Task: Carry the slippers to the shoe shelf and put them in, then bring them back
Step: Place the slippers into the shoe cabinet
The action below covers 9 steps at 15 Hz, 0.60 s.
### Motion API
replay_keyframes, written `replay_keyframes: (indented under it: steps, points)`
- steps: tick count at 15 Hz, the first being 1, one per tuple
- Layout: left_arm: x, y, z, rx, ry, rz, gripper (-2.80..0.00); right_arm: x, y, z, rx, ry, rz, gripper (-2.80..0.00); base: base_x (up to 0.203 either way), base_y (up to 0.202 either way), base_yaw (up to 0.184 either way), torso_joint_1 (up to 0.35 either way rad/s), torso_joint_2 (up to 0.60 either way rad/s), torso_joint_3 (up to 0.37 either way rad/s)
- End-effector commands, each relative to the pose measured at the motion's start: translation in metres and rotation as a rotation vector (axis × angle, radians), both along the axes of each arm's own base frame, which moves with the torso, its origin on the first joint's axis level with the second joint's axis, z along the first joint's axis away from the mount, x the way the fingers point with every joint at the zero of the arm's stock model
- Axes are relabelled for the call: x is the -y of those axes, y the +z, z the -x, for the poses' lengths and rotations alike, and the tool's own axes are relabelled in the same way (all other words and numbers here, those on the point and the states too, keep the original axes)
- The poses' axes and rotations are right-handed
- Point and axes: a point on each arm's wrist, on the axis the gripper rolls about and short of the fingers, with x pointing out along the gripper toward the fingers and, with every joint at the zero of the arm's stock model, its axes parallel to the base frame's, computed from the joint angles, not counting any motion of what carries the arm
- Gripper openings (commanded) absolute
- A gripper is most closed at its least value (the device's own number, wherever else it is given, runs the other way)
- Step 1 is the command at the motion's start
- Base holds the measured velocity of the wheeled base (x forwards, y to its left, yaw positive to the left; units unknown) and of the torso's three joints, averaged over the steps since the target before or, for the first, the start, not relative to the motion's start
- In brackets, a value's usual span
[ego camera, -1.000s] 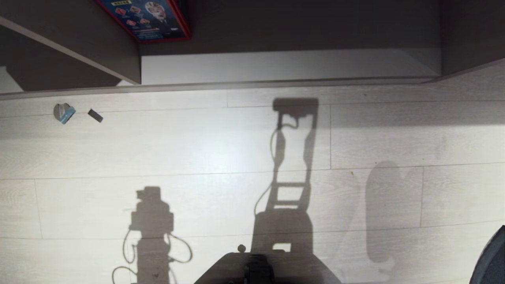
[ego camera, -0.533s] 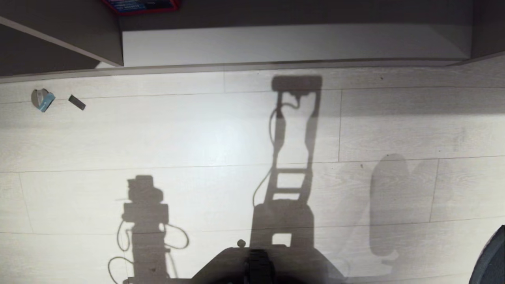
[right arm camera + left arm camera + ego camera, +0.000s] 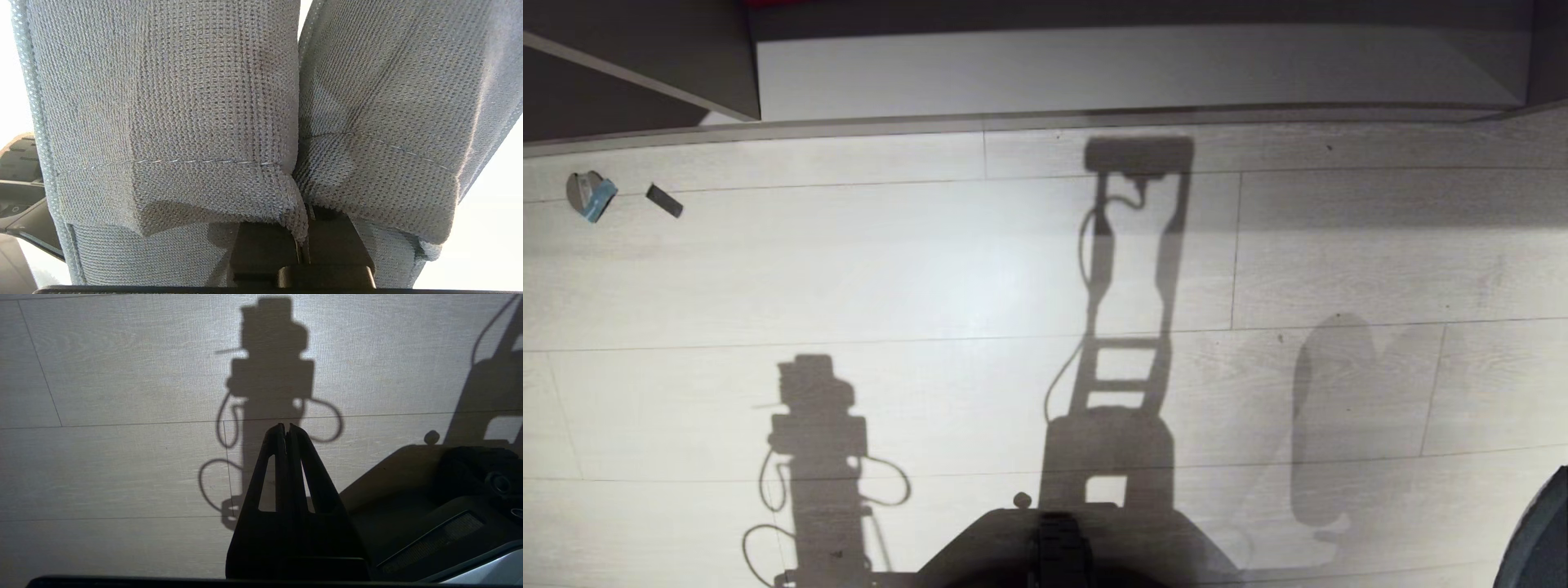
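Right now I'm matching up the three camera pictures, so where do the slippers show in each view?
Head view: only a dark edge at the lower right corner, and a slipper-shaped shadow on the pale plank floor, at the right.
Left wrist view: not in it; the shut left hand hangs over the floor.
Right wrist view: the slippers fill the picture, side by side, pinched in the right hand.
Shared landmark: the left arm's shadow with looped cables.

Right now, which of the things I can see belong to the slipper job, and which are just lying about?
Part of the job:
- pair of soft grey-blue cloth slippers, clamped in the right gripper
- dark grey-brown shoe shelf with pale base board, ahead

Just lying about:
- small grey-and-blue scrap on the pale plank floor
- small dark flat strip beside it
- left gripper, shut and idle
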Motion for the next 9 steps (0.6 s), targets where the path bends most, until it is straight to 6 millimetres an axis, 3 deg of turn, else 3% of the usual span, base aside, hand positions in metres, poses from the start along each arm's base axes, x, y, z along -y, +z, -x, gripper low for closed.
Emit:
replay_keyframes:
  steps: [1,5,7,9]
  points:
    - [0.0,0.0,0.0,-0.001,0.0,-0.006,-2.8,0.0,0.005,0.002,0.013,0.001,0.0,-2.8,0.0,0.0,0.0,0.0,0.0,0.0]
    - [0.0,0.0,0.0,-0.001,0.0,-0.006,-2.8,0.0,0.048,0.001,-0.013,0.008,-0.002,-2.8,0.0,0.0,0.0,0.0,0.0,0.0]
    - [0.0,0.0,0.0,-0.001,0.0,-0.006,-2.8,0.0,0.078,-0.016,-0.065,0.026,-0.004,-2.8,0.0,0.0,0.0,0.0,0.0,0.0]
    - [0.0,0.0,0.0,-0.001,-0.001,-0.006,-2.8,-0.001,0.1,-0.048,-0.114,0.054,-0.003,-2.8,0.0,0.0,0.0,0.0,0.0,0.0]
